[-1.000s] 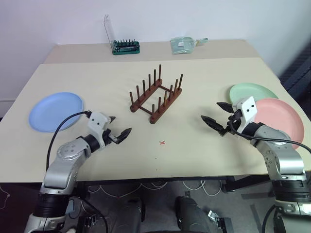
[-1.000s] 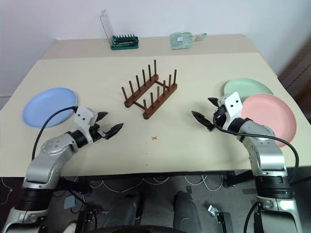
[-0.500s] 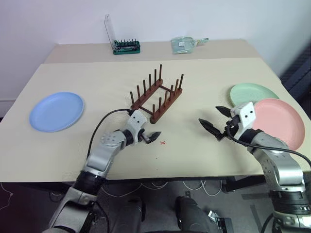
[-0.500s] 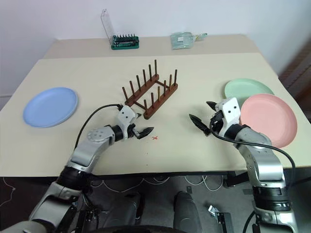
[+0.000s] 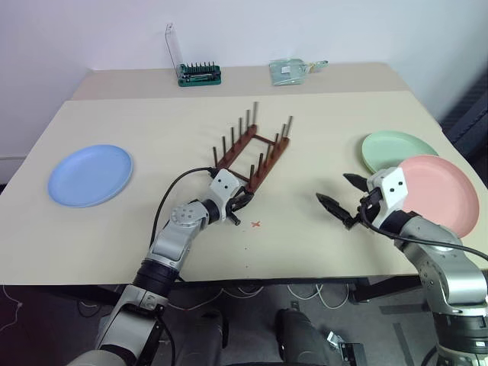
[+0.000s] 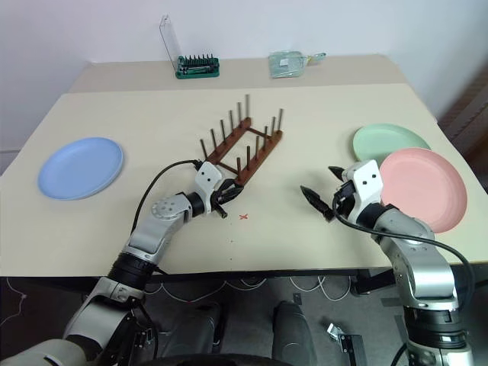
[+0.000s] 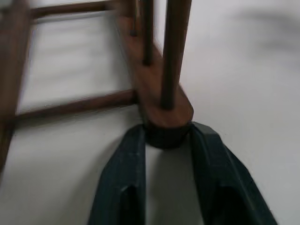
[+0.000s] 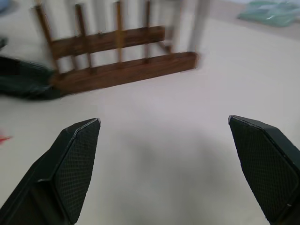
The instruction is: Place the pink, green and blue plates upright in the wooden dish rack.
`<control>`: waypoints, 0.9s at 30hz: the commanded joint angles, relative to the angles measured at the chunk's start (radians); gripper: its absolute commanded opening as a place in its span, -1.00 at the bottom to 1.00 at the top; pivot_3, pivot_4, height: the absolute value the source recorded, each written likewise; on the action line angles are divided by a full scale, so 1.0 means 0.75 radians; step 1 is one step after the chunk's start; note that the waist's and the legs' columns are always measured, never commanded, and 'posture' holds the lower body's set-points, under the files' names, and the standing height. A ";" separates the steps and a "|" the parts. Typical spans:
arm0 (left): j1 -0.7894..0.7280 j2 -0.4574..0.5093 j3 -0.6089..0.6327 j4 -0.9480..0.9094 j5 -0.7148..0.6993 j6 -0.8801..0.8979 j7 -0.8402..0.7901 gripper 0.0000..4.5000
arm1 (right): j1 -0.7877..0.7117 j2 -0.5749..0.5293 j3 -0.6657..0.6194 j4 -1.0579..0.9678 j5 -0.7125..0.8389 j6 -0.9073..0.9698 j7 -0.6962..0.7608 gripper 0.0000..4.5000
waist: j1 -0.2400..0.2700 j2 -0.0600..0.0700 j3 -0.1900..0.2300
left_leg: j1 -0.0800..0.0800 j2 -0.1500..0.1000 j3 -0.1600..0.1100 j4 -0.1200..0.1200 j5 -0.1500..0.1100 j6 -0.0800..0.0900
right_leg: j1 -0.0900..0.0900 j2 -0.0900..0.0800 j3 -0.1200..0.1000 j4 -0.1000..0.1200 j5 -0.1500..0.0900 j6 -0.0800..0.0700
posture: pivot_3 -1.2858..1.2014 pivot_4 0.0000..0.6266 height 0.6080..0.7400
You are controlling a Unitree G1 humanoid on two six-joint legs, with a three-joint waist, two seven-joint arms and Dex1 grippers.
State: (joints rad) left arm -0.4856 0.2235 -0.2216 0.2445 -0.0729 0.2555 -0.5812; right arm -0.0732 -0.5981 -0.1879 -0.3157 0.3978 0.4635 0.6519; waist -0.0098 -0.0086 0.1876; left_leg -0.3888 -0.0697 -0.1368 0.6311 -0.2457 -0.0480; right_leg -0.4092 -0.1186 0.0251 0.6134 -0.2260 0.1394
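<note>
left claw [image 7: 166,140] clamps the near rail end of the wooden dish rack [image 5: 252,155] at mid-tabletop [image 5: 152,122]; right claw [image 5: 345,200] gapes empty. repositioning step; plates unracked, next needs plate pickup.

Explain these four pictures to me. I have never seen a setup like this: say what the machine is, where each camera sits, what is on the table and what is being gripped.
This is a humanoid robot with two arms, each ending in a gripper of two black fingers. Two pictures come from cameras in its head, looking down over a beige table. The other two come from cameras on its wrists, looking along the fingers.

On the table lie a blue plate on the robot's left, and a green plate and pink plate on its right, the pink overlapping the green. In the middle stands a wooden dish rack.

The left gripper has its fingers closed around the near end of one rack rail. The right gripper is open and holds nothing.
</note>
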 commanded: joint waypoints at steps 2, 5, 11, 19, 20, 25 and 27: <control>-0.001 0.063 -0.045 0.049 0.046 -0.087 -0.105 -0.69 | 0.058 -0.064 0.000 -0.111 0.061 0.053 0.084 1.00 | -0.002 0.000 0.000 | 0.000 0.000 0.000 0.000 0.000 0.000 | 0.000 0.000 0.000 0.000 0.000 0.000 | 0.03 -0.52 1.00; -0.013 0.104 -0.050 0.060 0.017 -0.180 -0.236 -0.69 | 0.105 -0.111 0.007 -0.141 0.078 0.086 0.137 1.00 | -0.003 0.000 0.000 | 0.001 0.000 0.000 0.000 0.000 0.000 | 0.000 0.000 0.000 0.000 0.000 0.000 | 0.03 -0.52 1.00; -0.059 0.200 -0.104 0.054 -0.081 -0.253 -0.662 -0.69 | 0.175 -0.163 -0.003 -0.174 0.088 0.110 0.178 1.00 | -0.001 0.000 0.000 | 0.000 0.000 0.000 0.000 0.000 0.001 | 0.000 0.000 0.000 0.000 0.000 0.000 | 0.03 -0.52 1.00; -0.183 0.187 -0.073 0.318 -0.037 -0.382 -0.696 -0.23 | 0.209 -0.152 -0.004 -0.198 0.056 0.091 0.130 1.00 | 0.001 -0.001 0.001 | -0.001 0.000 0.000 0.000 0.000 0.001 | 0.000 0.000 0.000 0.000 -0.001 0.000 | 0.03 -0.52 1.00; -0.185 0.195 -0.062 0.327 -0.045 -0.376 -0.702 -0.09 | 0.213 -0.153 -0.006 -0.201 0.056 0.091 0.129 1.00 | 0.000 -0.001 0.001 | -0.001 0.000 0.000 0.000 0.000 0.001 | 0.000 0.000 0.000 0.000 -0.001 0.001 | 0.03 -0.52 1.00; -0.168 0.241 -0.024 0.327 -0.028 -0.344 -0.653 0.99 | 0.233 -0.159 -0.016 -0.215 0.054 0.095 0.124 1.00 | -0.006 -0.001 0.001 | 0.000 0.000 0.000 0.000 -0.001 0.001 | -0.001 0.000 0.000 0.001 -0.001 0.001 | 0.03 -0.52 1.00; -0.091 0.305 -0.009 0.202 -0.080 -0.246 -0.712 0.99 | 0.230 -0.165 -0.021 -0.198 0.040 0.102 0.110 1.00 | -0.008 -0.001 0.000 | 0.000 0.000 0.000 0.000 -0.001 0.001 | 0.000 0.000 0.000 0.001 -0.001 0.001 | 0.03 -0.52 1.00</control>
State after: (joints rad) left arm -0.5938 0.4187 -0.2474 0.4507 -0.1149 0.0194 -1.0857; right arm 0.1013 -0.7088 -0.1724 -0.4312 0.4333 0.5518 0.7436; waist -0.0161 -0.0090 0.1879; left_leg -0.3888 -0.0694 -0.1369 0.6307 -0.2463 -0.0471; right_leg -0.4095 -0.1186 0.0251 0.6139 -0.2266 0.1401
